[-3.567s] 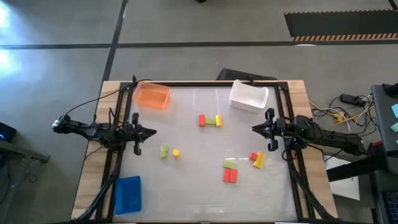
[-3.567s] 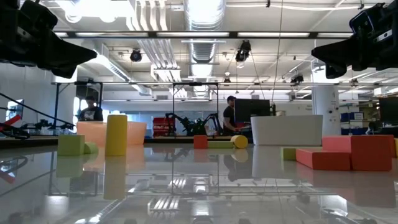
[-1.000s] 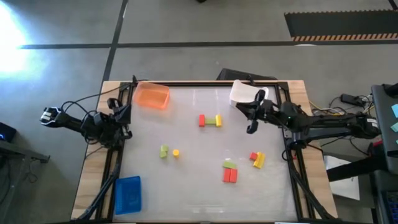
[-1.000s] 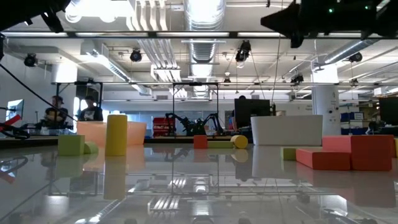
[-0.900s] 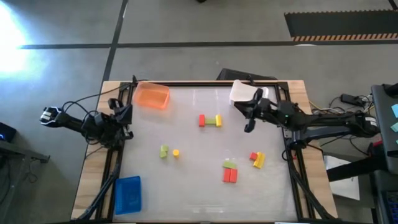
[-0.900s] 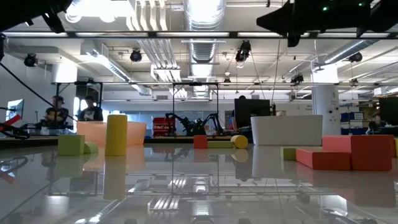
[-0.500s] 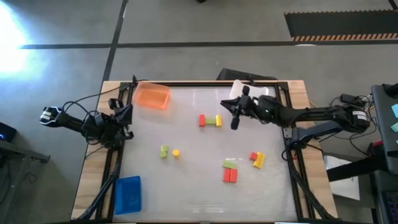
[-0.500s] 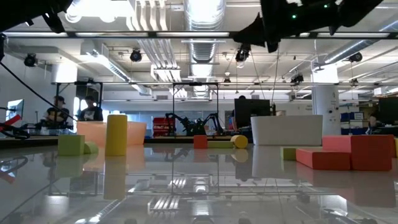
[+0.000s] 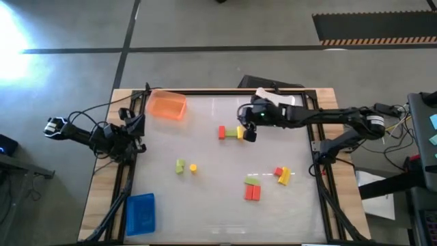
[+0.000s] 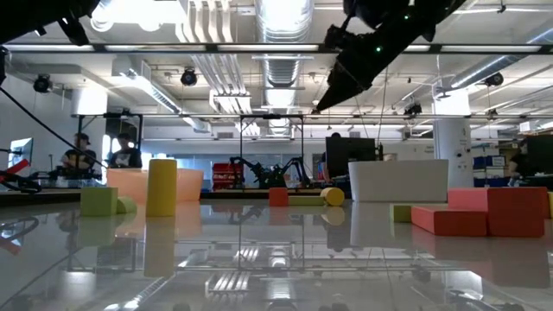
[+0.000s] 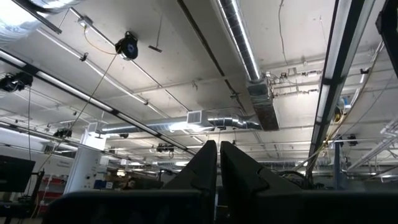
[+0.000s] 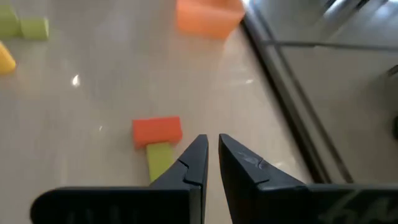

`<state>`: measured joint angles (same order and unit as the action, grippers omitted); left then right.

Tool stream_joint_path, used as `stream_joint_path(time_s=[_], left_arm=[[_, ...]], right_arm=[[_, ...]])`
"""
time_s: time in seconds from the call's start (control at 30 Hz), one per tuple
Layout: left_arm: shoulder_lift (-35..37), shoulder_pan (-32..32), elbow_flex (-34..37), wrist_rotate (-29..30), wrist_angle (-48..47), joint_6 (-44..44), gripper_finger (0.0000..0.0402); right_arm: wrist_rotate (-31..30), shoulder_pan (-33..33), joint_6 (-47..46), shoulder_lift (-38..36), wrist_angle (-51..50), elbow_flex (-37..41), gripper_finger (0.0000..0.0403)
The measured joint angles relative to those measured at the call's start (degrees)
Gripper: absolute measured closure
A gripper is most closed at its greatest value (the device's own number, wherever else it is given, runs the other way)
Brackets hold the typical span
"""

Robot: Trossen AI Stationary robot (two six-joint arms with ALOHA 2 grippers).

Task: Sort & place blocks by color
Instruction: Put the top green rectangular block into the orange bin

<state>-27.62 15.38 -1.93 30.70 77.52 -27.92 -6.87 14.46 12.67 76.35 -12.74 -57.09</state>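
A red block [image 9: 222,132], a light green one [image 9: 232,132] and a yellow one [image 9: 240,132] lie in a row mid-table. My right gripper [image 9: 250,134] hovers shut above the row's yellow end, high over the table in the low view [image 10: 321,104]. Its wrist view shows the red block [image 12: 157,130] and the green block [image 12: 158,160] just ahead of the shut fingers [image 12: 211,149]; the yellow one is hidden there. My left gripper [image 9: 133,130] waits shut at the table's left edge, its wrist view [image 11: 217,149] facing the ceiling.
More blocks lie on the table: green [image 9: 180,166] beside yellow [image 9: 193,167], green [image 9: 252,181] over red [image 9: 252,193], and red [image 9: 278,171] by yellow [image 9: 285,176]. The orange tray [image 9: 167,104] sits far left. The white tray [image 9: 280,104] is far right, the blue tray [image 9: 141,213] near left.
My right gripper has swung from beside the white tray toward the table's left, ending over the yellow end of the red-green-yellow row, and it has tipped downward. No block has moved.
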Motion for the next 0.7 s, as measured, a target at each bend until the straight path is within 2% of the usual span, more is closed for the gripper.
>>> stream_joint_path(time_s=[0.13, 0.5, 0.7], left_arm=[[-0.1, 0.0, 0.0, 0.0, 0.0, 0.0, 0.0395], [-0.1, 0.0, 0.0, 0.0, -0.2, 0.2, 0.0395], [-0.1, 0.0, 0.0, 0.0, -0.5, 0.3, 0.0395]], right_arm=[[2.6, 0.0, 0.0, 4.8, -3.6, -3.5, 0.0347], [2.8, 0.0, 0.2, 17.1, -9.4, -12.1, 0.0201], [3.2, 0.0, 1.5, 22.3, -11.0, -13.3, 0.0155]])
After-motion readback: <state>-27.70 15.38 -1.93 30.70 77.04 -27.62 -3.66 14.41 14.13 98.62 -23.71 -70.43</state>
